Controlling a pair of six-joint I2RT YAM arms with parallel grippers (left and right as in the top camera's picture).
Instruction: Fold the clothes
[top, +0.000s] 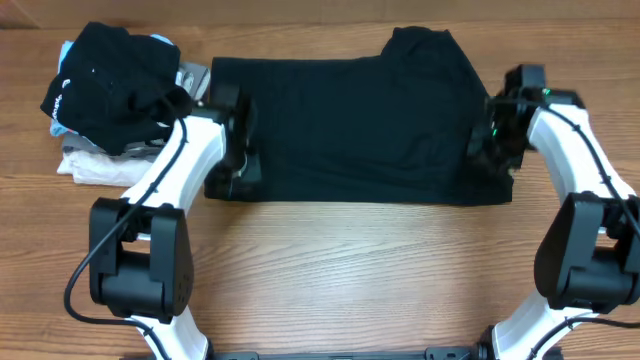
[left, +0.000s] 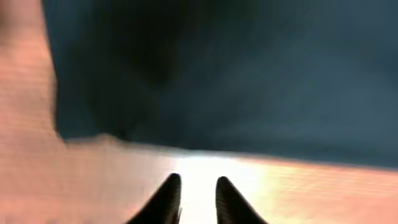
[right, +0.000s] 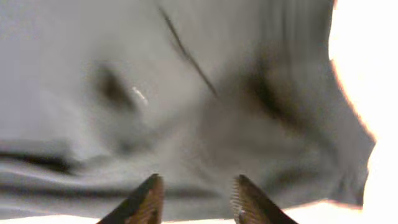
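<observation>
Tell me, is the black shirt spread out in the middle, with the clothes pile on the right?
No. The overhead view shows the clothes pile on the left, not the right; the black shirt is spread out in the middle.

**No legible writing in any view**

Nothing can be read. A small white mark (top: 62, 86) sits on the black garment (top: 110, 70) atop the pile, to the left of the left end effector (left: 196, 191). It is too small to make out.
</observation>
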